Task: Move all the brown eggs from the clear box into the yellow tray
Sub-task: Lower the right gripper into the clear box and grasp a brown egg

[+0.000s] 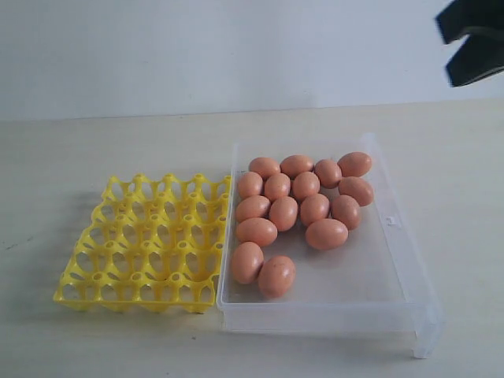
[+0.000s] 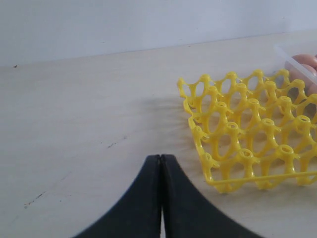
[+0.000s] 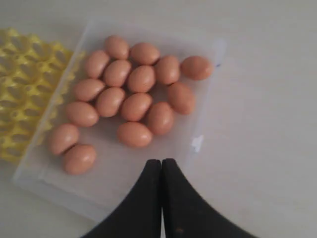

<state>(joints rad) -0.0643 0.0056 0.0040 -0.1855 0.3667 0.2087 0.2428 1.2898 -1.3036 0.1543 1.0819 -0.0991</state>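
Observation:
Several brown eggs (image 1: 283,213) lie bunched toward the far end of the clear box (image 1: 409,260). The yellow tray (image 1: 142,236) sits against the box's left side, and every cup I can see is empty. My right gripper (image 3: 161,161) is shut on nothing and hovers above the box's right rim near the clasp tab, with the eggs (image 3: 136,106) ahead of it. In the exterior view only part of it (image 1: 471,41) shows, high at the top right. My left gripper (image 2: 161,157) is shut and empty, well above bare table short of the tray's (image 2: 247,129) corner.
Everything rests on a pale table (image 1: 94,150) that meets a white wall at the back. The near half of the clear box (image 1: 339,287) holds only a few eggs. A corner of the box with eggs (image 2: 304,62) shows beyond the tray in the left wrist view.

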